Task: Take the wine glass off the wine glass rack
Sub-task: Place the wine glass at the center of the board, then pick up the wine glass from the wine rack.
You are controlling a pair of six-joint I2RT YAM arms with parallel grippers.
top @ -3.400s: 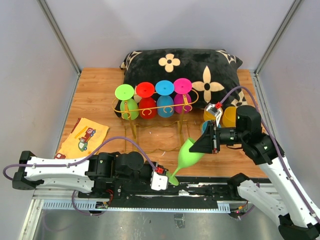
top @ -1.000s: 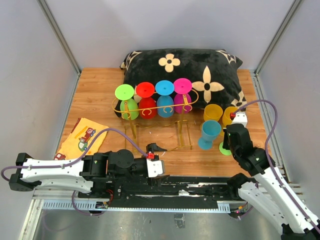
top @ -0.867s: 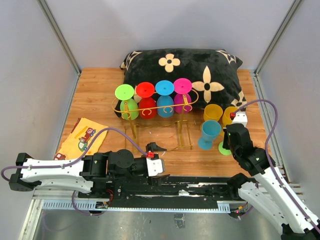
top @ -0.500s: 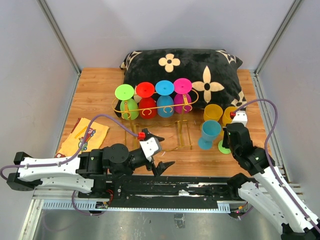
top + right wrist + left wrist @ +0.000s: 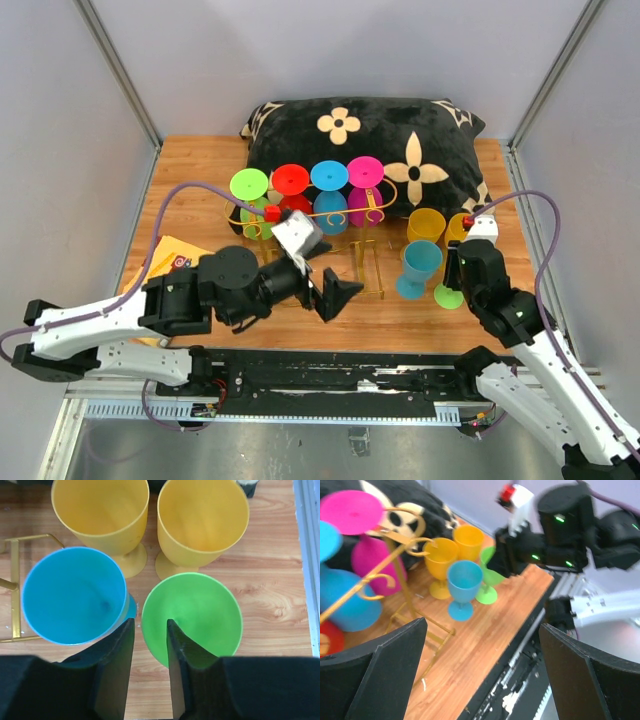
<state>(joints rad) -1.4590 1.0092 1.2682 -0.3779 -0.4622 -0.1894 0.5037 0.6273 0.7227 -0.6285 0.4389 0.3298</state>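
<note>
Wine glass rack (image 5: 374,268): thin gold wire, curly scrolls, four glasses (image 5: 329,178) hanging upside down | left gripper (image 5: 482,630): spread wide, empty | right gripper (image 5: 150,630): slightly parted astride green glass (image 5: 200,615) rim

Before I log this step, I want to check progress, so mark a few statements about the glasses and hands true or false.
1. The magenta glass hangs on the wine glass rack. True.
2. The left hand holds a glass. False: it is open and empty.
3. The green glass below the right hand lies on its side. False: it stands upright.
4. The right hand's fingers sit astride the green glass's rim, one inside and one outside. True.
</note>
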